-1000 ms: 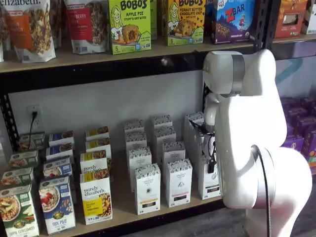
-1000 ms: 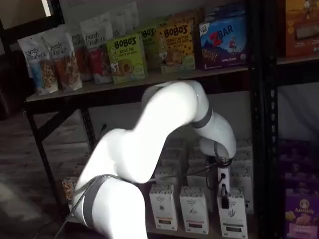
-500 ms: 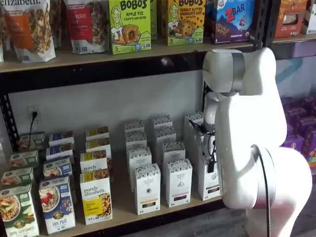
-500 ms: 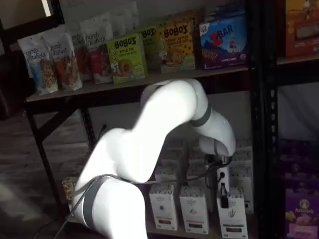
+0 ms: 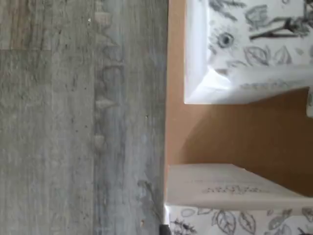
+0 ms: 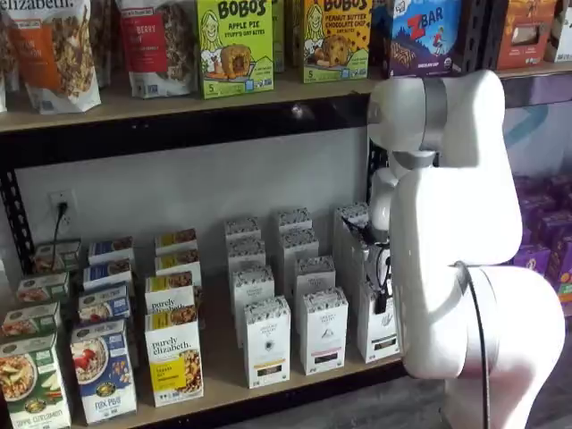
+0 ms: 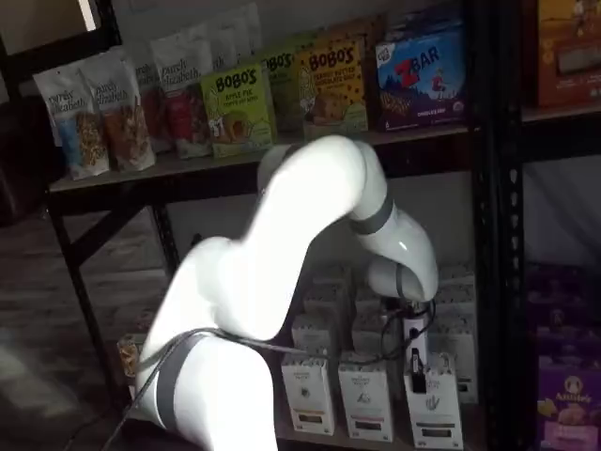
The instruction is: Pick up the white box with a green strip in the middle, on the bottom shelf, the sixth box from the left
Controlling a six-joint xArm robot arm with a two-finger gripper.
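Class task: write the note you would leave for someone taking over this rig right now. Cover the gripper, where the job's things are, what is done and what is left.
Gripper: shut on the white box; black fingers show at the box's top in a shelf view.
White box: frontmost of the right-hand column on the bottom shelf, roughly upright; whether it has cleared the board cannot be told.
Done: reach and grasp.
Left: lift the box clear of its neighbours and draw it out.

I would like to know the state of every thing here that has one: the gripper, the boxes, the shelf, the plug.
Gripper: shut on the white box.
White box: held at its top, roughly upright; lifted or not, cannot tell.
Neighbour boxes: standing upright, untouched.
Bottom shelf: stocked in rows.
Plug: in the wall socket.
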